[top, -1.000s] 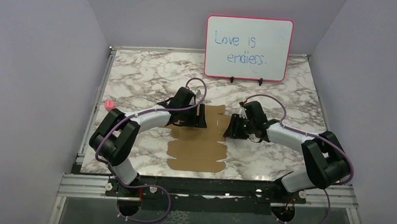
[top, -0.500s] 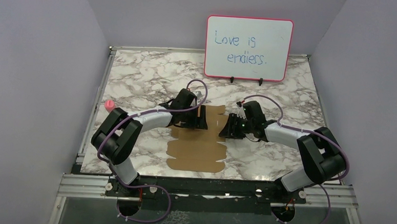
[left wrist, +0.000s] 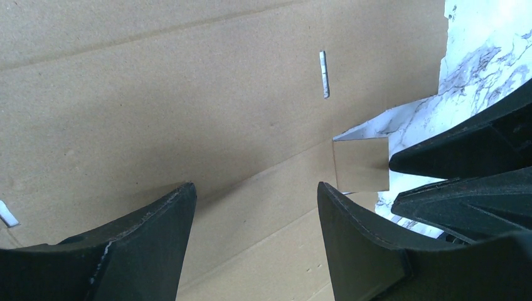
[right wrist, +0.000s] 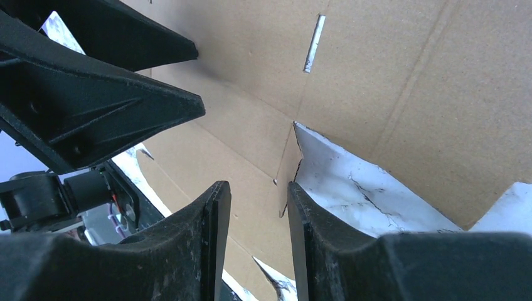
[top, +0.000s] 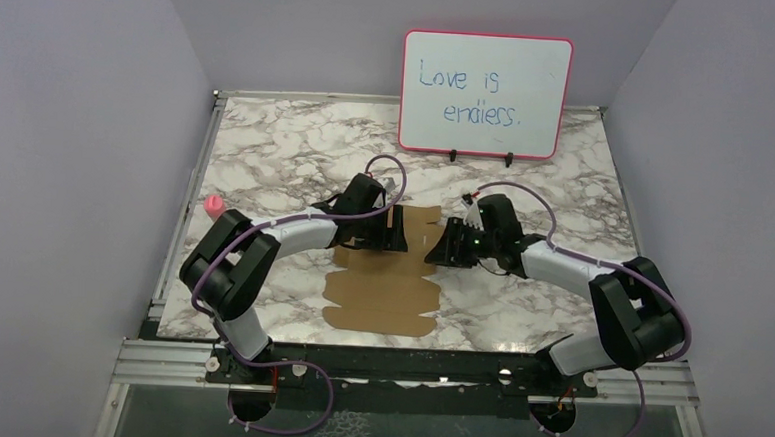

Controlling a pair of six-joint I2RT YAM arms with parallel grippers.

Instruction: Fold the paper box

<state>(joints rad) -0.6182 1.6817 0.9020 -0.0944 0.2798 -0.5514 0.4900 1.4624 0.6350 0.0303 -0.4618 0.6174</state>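
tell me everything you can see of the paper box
The paper box is a plain brown cardboard die-cut sheet, not yet folded, lying flat near the middle of the marble table. It has crease lines, notched side flaps and thin slits. A small tab at its right edge stands lifted off the table. The left gripper, open wide, is over the far panel. The right gripper, its jaws a little apart, is at the tab's edge. Whether either presses the sheet cannot be told.
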